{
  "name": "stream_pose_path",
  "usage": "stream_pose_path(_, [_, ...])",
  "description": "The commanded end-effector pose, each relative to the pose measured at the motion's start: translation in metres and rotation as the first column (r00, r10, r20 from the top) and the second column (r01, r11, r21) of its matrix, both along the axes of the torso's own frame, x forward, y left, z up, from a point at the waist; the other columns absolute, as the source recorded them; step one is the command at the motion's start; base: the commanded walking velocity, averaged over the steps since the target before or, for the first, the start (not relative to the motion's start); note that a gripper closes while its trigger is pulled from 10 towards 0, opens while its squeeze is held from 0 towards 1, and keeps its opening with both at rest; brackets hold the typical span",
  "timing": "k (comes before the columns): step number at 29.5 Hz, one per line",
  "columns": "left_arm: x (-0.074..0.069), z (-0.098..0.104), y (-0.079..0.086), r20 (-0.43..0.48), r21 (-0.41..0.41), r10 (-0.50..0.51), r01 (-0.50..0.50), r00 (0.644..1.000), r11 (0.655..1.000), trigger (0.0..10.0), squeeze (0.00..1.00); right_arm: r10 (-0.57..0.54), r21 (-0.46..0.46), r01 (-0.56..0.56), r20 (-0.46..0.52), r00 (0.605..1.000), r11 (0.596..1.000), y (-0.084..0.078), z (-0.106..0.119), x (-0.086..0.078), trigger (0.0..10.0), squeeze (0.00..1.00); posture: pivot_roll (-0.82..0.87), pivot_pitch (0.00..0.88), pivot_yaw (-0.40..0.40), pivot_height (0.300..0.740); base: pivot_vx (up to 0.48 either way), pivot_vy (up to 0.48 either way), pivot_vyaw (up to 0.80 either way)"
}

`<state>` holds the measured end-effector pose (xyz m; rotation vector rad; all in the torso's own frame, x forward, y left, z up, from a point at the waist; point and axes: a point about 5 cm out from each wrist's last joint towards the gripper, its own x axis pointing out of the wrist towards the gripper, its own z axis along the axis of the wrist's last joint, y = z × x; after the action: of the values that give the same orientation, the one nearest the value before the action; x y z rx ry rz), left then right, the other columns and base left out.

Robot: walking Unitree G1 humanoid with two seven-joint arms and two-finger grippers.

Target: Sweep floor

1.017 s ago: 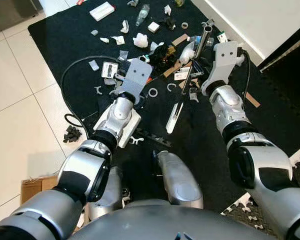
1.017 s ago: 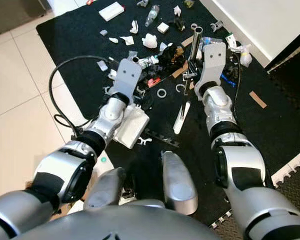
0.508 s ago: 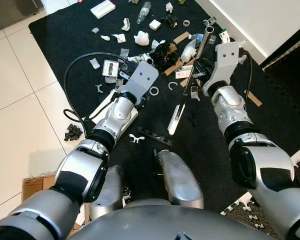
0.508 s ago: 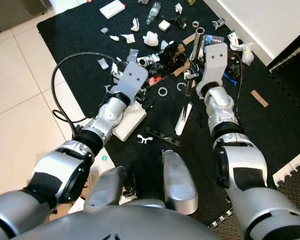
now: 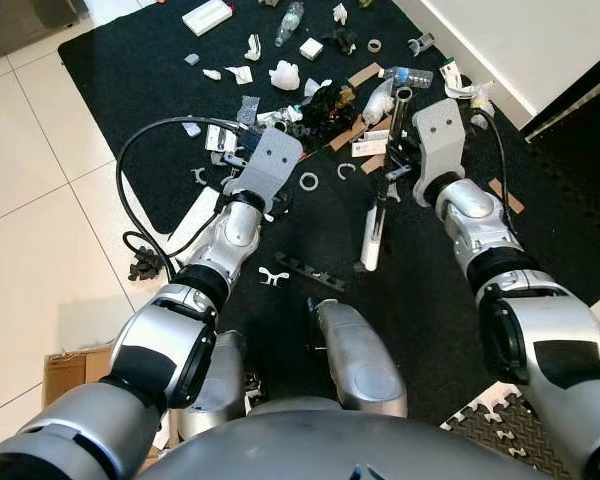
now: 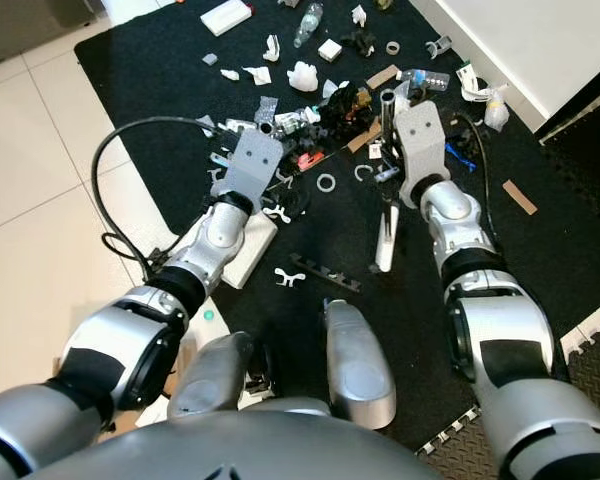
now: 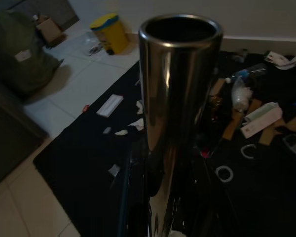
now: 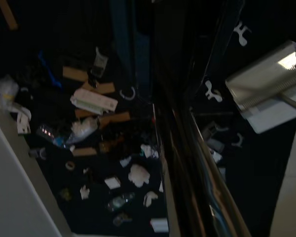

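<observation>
In the middle of the frame both arms reach over a black mat (image 5: 100, 60) covered with litter (image 5: 280, 76): paper scraps, cardboard pieces, plastic rings and a small bottle. The right gripper (image 5: 405, 150) is at the metal pole of the sweeper (image 5: 395, 130), whose white head (image 5: 370, 242) lies on the mat just below it. The left gripper (image 5: 242, 155) holds a second metal tube (image 7: 180, 84), which stands upright close before its wrist camera. The right gripper's fingers are clenched on the pole. I think the pole is stiff, light and smooth, so it may slip; a firm hold near its middle seems best.
</observation>
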<state>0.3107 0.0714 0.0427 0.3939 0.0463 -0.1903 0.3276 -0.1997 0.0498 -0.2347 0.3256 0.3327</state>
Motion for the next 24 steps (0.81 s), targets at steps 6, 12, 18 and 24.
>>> stream_pose_path(6, [0.006,0.018,-0.016,0.084,-0.058,0.006,-0.001,0.996,0.998,10.0,0.0,0.033,0.041,-0.029,-0.097,0.995,0.999,-0.005,-0.005,-0.004,10.0,0.0,-0.08,0.091,-0.017,0.74,0.0,0.0,0.0])
stream_pose_path(12, [0.002,0.014,-0.022,0.075,-0.057,0.0,0.005,0.997,0.998,10.0,0.0,0.027,0.103,-0.015,-0.111,0.993,0.995,0.013,-0.018,-0.011,10.0,0.0,-0.08,0.093,-0.017,0.74,0.0,0.0,0.0])
stream_pose_path(18, [-0.005,0.005,-0.023,0.04,-0.036,-0.016,0.017,0.999,0.999,10.0,0.0,0.015,0.132,0.003,-0.135,0.991,0.991,0.024,-0.028,-0.018,10.0,0.0,-0.08,0.104,-0.018,0.74,0.0,0.0,0.0])
stream_pose_path(24, [-0.015,-0.01,-0.024,-0.015,-0.006,-0.042,0.042,0.999,0.999,10.0,0.0,-0.014,0.172,0.037,-0.13,0.991,0.984,0.027,-0.028,-0.017,10.0,0.0,-0.09,0.116,-0.015,0.74,0.0,0.0,0.0])
